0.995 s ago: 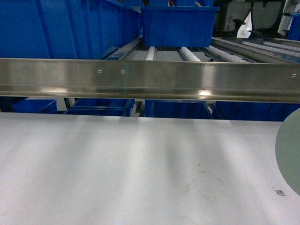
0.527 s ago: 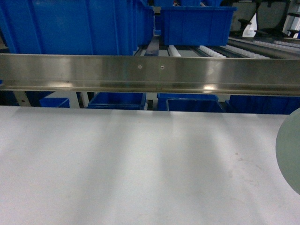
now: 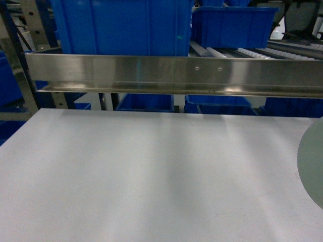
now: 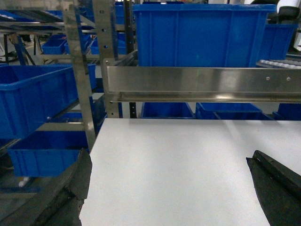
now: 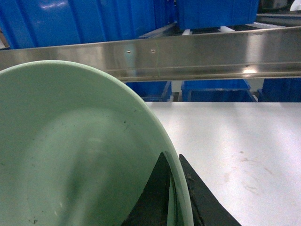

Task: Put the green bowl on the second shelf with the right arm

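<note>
so the right gripper (image 5: pixel 175 188) is pinching the green bowl (image 5: pixel 70 150) by its rim out over the table (image 3: pixel 151 176) (carry stage, I'd say), next it needs lifting onto the second shelf (image 3: pixel 242 52) behind that steel rail (image 3: pixel 171 75).

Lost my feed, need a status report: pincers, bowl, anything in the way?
Right pincer shut on green bowl, over the table. Left pincer open, empty. Steel rail fronts the second shelf; blue crates on it.
</note>
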Motion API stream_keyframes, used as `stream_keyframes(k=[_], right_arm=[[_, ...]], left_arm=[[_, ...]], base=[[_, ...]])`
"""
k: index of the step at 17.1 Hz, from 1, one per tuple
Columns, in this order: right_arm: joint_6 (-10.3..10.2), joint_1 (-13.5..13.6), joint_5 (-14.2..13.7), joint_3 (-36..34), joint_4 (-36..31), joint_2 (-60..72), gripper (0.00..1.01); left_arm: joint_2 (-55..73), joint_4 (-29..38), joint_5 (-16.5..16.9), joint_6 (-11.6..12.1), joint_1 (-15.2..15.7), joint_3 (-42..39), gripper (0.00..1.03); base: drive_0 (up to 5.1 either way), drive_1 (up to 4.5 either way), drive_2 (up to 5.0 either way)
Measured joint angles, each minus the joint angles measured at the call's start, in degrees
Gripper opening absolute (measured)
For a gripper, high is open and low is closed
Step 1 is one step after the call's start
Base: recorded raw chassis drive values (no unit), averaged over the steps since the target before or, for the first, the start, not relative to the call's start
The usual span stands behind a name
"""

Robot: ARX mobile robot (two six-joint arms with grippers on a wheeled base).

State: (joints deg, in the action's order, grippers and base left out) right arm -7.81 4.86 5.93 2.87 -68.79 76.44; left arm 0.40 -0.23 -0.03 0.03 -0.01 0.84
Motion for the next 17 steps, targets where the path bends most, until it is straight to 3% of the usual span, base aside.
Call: stream_keyframes(k=[17], right_arm=[[0.0,0.0,0.0,0.0,0.0,0.0,0.03]], left_arm=[[0.0,0.0,0.0,0.0,0.0,0.0,0.98]], base=[[-5.0,2.43,2.4]])
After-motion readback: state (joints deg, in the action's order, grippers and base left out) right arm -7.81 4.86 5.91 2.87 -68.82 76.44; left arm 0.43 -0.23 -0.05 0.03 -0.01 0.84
